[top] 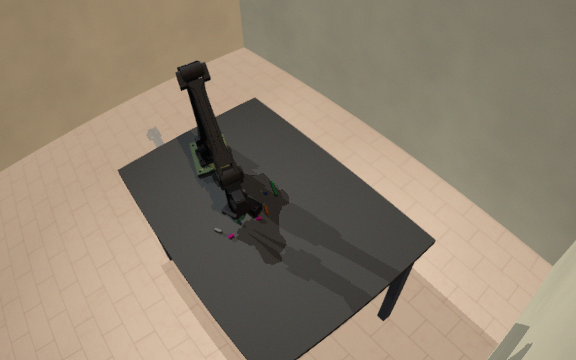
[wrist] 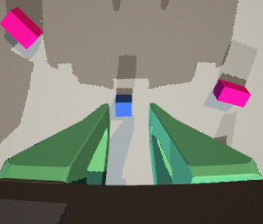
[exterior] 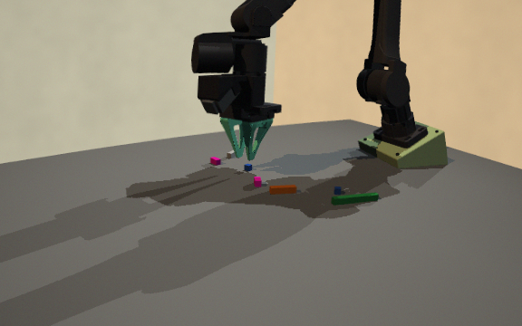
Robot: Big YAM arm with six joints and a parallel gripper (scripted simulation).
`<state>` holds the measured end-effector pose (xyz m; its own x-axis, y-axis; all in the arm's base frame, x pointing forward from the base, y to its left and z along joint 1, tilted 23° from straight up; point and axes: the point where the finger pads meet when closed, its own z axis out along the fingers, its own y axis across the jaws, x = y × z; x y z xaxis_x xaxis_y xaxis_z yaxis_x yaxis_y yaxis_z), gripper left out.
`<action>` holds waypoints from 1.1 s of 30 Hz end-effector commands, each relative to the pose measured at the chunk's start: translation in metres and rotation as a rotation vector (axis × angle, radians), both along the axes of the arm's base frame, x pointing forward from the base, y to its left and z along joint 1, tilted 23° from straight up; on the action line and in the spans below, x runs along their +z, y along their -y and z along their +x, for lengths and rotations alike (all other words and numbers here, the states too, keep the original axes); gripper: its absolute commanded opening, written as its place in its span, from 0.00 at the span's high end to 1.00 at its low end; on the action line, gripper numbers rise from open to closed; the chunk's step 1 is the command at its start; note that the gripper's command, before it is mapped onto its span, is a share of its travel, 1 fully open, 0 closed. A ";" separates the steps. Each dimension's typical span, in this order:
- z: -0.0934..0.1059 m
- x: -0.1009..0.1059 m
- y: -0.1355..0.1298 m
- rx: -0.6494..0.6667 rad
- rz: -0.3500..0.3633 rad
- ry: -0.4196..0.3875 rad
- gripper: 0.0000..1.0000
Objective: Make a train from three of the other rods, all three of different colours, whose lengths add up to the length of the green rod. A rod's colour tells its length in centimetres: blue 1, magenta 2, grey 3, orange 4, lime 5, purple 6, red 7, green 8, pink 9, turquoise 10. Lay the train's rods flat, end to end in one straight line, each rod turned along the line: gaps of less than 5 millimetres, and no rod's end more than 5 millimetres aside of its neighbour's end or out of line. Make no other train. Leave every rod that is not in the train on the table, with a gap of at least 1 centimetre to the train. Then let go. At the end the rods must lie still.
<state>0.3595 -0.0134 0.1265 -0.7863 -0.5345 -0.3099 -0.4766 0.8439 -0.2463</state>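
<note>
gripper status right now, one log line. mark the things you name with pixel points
gripper (exterior: 246,158) (wrist: 129,113): partly open, nothing held | over: blue rod (exterior: 248,167) (wrist: 123,109), on table | train: not built
</note>
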 end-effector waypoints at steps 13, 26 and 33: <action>-0.002 -0.003 0.003 0.003 0.000 0.003 0.77; -0.008 0.001 0.006 0.003 -0.001 0.027 0.77; -0.011 -0.005 0.005 0.006 -0.001 0.008 0.77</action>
<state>0.3483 -0.0163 0.1205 -0.7889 -0.5328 -0.3062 -0.4763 0.8450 -0.2433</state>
